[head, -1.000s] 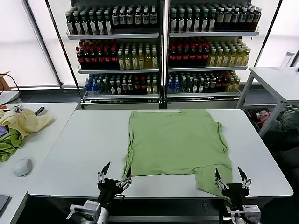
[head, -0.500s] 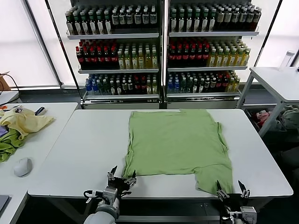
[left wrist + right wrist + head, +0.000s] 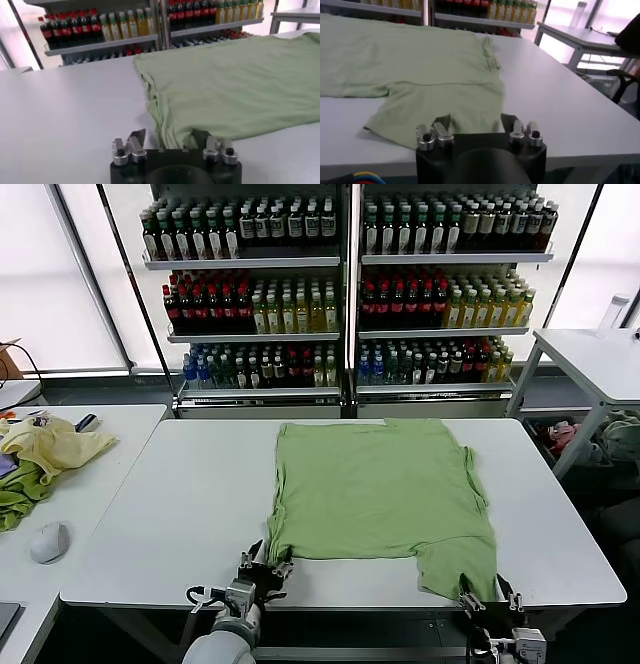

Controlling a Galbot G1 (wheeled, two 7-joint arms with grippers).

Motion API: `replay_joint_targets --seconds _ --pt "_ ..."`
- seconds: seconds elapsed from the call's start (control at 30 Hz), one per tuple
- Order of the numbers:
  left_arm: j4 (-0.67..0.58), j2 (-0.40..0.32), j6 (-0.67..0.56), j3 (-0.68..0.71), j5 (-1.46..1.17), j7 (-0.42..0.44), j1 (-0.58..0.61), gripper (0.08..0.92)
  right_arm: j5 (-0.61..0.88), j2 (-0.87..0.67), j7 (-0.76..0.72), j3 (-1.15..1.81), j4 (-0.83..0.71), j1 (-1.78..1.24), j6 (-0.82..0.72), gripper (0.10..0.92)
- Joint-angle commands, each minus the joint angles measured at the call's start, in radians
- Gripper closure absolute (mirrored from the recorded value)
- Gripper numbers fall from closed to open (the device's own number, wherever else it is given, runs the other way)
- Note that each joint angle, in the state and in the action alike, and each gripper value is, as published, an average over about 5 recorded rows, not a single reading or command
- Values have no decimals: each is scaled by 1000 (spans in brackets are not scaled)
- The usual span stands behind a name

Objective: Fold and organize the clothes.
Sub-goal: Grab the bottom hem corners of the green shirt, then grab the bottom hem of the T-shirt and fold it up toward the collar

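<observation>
- Here, a green shirt (image 3: 381, 495) lies flat, plain side up, on the white table (image 3: 170, 524). It sits from the middle over to the right half, and one corner reaches the near edge on the right.
- The left gripper (image 3: 262, 563) is low at the near edge, right at the shirt's near left corner. In the left wrist view, its fingers (image 3: 136, 138) stand partly open on either side of the cloth edge. Nothing is held yet.
- The right gripper (image 3: 489, 598) is at the near edge by the near right corner, where the flap lies on the table. Its jaws are partly open too, around the cloth edge, not gripping.
- I think the step is pinching both near corners for a fold.
- To do it well, both should catch only the edge, squeeze firmly, then lift together so the shirt stays smooth.
</observation>
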Motion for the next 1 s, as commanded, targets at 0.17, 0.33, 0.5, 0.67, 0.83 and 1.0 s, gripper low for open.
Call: replay_joint_targets --seconds 0.17,0.33,0.5,0.67,0.83,1.0 --pt "-19 20 -18 -7 -92 31 17 614 56 -2 -13 -1 5 -4 -8 681" --pt "-40 34 -67 -17 -114 46 23 761 69 -7 -25 7 29 0 9 819" --pt "-88 64 -107 -34 -148 54 24 881 74 -29 -36 30 68 15 42 904" --pt "-129 111 -124 -48 -192 60 11 895 82 -63 -42 40 92 53 72 906" --pt "-120 153 -133 -48 -221 68 -38 895 97 -101 -45 38 69 134 77 906" --pt "-61 181 -134 -32 -249 70 -122 895 123 -150 -43 26 1 269 64 906"
